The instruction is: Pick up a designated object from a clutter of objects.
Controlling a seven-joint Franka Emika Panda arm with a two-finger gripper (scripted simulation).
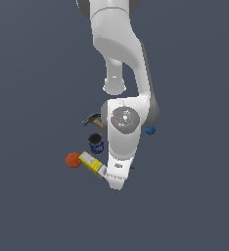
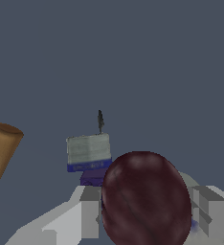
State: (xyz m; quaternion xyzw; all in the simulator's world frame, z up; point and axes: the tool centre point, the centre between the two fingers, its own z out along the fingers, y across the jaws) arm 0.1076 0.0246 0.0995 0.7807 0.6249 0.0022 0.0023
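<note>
Maroon ball in gripper, beside box.

Maroon ball: dark plum red, faint darker streaks, dull sheen in the wrist view. End effector fingers: light grey with paler edges. Arm: white, with a grey speckled disc on the wrist joint. Orange ball: bright orange-red. Box: yellow with a white end and a purple trim. Can: dark blue, black top, small white label marks. Small blue ball: mid blue. Hammer: dark head, tan wooden handle; in the wrist view the handle reads brown-orange. Small item: pale grey face, blue-purple band below. Desk: flat slate grey-blue, no pattern.
</note>
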